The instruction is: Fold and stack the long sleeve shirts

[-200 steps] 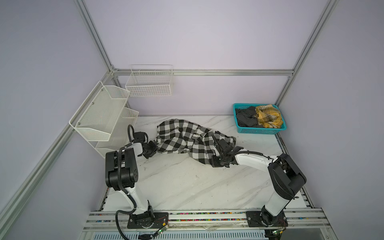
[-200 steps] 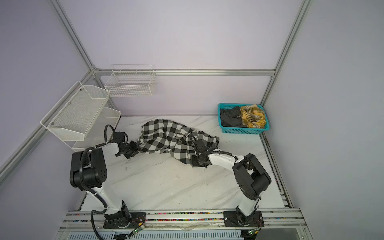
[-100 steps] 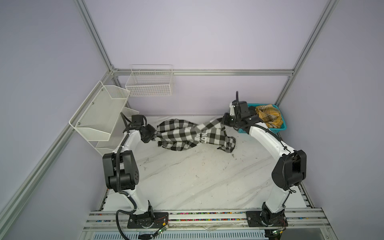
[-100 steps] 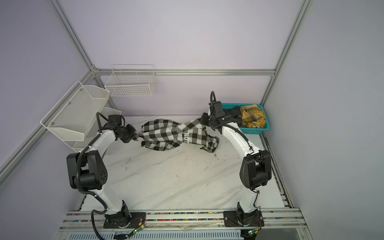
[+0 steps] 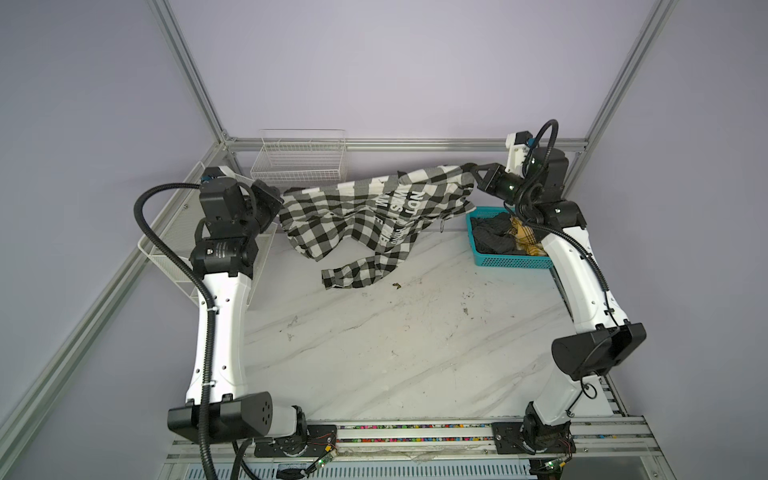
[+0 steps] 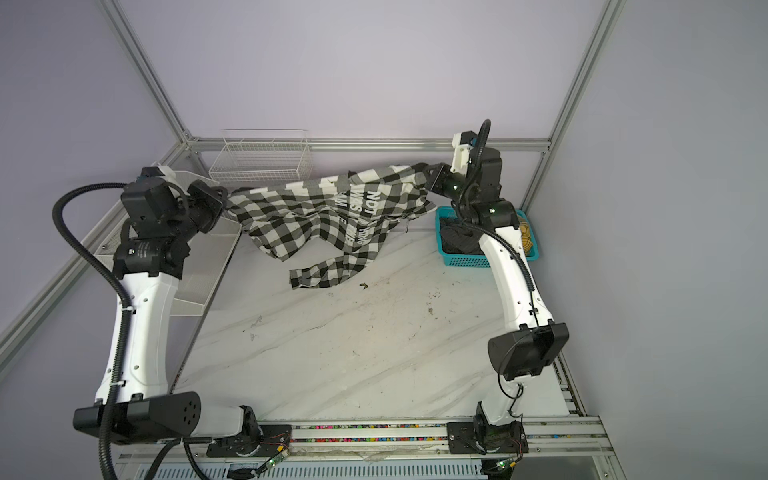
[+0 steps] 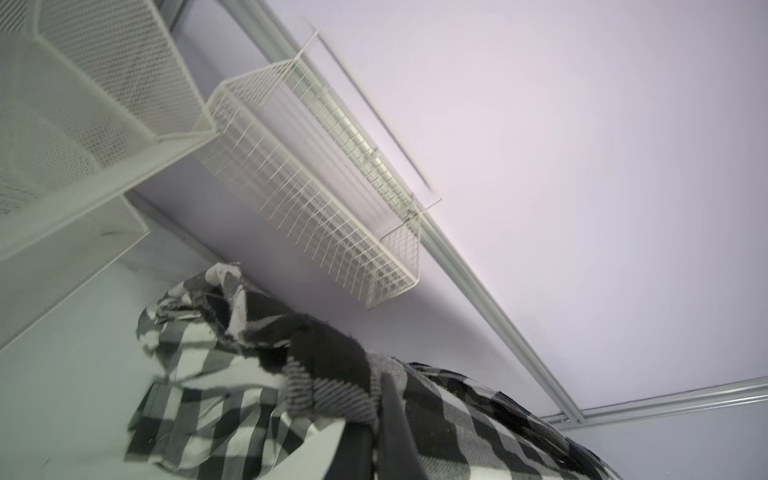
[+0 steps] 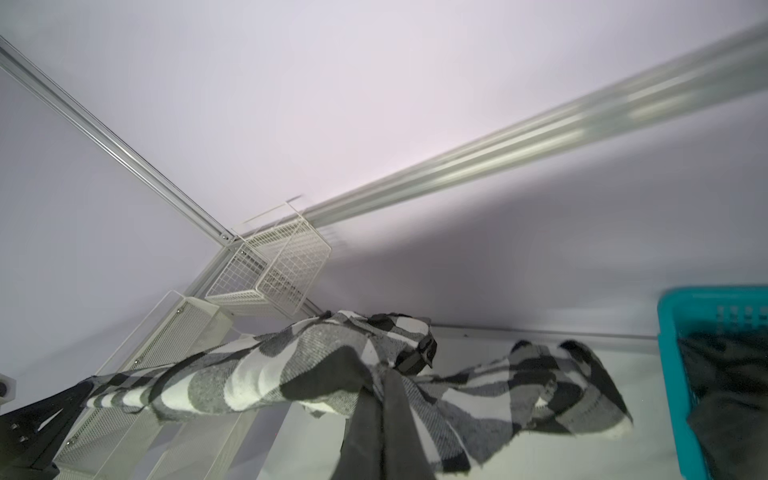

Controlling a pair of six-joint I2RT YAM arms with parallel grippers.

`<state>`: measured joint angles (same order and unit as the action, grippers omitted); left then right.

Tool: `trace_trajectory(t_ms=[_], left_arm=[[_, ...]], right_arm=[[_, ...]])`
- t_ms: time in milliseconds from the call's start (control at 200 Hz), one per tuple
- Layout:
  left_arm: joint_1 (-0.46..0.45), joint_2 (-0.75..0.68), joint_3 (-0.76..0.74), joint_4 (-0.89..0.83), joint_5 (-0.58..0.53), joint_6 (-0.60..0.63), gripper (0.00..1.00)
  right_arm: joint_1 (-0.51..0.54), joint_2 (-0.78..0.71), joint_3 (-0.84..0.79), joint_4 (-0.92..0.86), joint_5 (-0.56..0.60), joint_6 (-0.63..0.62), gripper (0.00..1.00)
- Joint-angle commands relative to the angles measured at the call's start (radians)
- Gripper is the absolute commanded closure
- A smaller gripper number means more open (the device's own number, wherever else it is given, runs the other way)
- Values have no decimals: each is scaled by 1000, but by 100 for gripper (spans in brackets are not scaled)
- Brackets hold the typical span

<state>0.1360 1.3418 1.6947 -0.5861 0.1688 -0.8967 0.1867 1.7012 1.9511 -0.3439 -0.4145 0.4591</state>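
My left tool [image 5: 279, 198] is pressed together on one edge of the checked shirt [image 5: 365, 220]. My right tool [image 5: 473, 169] is pinching the opposite edge, up near the back rail. The shirt hangs stretched between them above the marble bench [image 5: 395, 353]. In both top views its top edge slopes upward from my left side to my right. Below that line the body sags in loose folds, with creased white block letters running down the cloth toward the right side.

One sleeve [image 5: 353, 274] dangles lowest. It looks to reach the bench, though from above I cannot be sure it touches.

In the right wrist view my fingers [image 8: 399, 415] lie tight side by side, with checked cloth bunched over their tips. In the left wrist view the cloth is wadded over the dark finger [image 7: 395, 419] in the same way.

A teal basket [image 5: 511, 261] sits at the back right of the bench, just beside my right arm, and holds dark clothes [image 5: 492, 237] and a yellow piece [image 5: 525, 243]. A white wire basket [image 5: 299, 166] hangs on the back wall behind the shirt. A white mesh shelf [image 5: 166, 249] stands beside my left arm.
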Motion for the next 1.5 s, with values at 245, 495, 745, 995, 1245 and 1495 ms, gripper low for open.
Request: trace_trajectory(t_ms=[245, 495, 745, 995, 1245, 1495], left_arm=[[-182, -343, -999, -29, -111, -77, 100], [-205, -297, -1240, 11, -141, -183, 100], [-208, -258, -1125, -86, -167, -136, 100], [-222, -247, -946, -146, -182, -96, 100], [-205, -21, -727, -71, -230, -14, 100], [-187, 216, -627, -10, -218, 15, 100]], right_arm=[[-34, -322, -1053, 139, 143, -4, 100], [-32, -285, -1272, 216, 191, 29, 100], [-32, -371, -1241, 152, 170, 25, 100], [-32, -411, -1158, 134, 95, 14, 100], [-32, -256, -1033, 161, 103, 0, 100], [-32, -79, -935, 190, 38, 14, 100]])
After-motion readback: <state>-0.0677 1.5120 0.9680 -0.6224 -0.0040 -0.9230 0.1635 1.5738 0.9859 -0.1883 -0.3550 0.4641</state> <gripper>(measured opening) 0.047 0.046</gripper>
